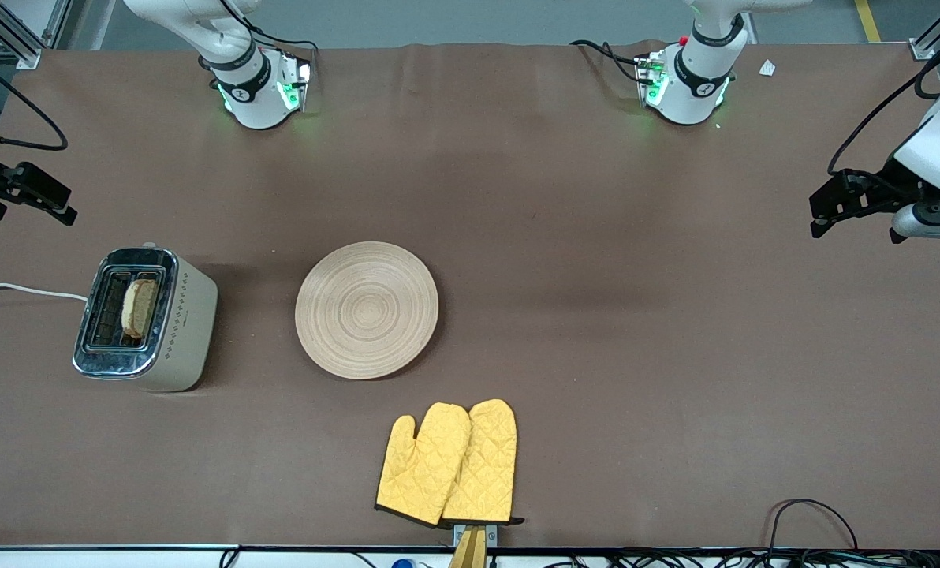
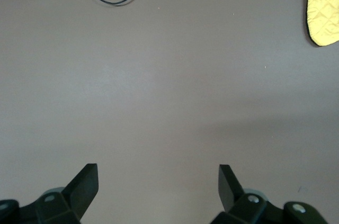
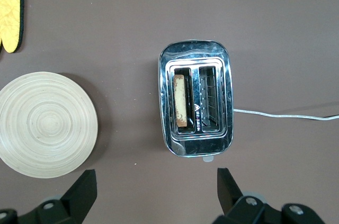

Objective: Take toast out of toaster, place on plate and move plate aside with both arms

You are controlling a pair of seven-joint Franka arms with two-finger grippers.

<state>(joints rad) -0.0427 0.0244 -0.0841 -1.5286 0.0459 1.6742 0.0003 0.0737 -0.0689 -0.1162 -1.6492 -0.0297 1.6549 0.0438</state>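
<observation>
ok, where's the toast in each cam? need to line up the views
Front view: the toast stands upright in the toaster, in the slot nearer the plate, toward the right arm's end of the table.
Left wrist view: not in it; only bare table and an oven mitt corner.
Right wrist view: the toast shows edge-on in the slot nearer the plate.
Shared landmark: the yellow oven mitts.

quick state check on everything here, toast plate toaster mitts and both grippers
toast: upright in a toaster slot
toaster: other slot empty, cord attached
plate: flat on the table, empty
oven mitts: lying flat, overlapping
left gripper: open, over bare table
right gripper: open, above the toaster
</observation>
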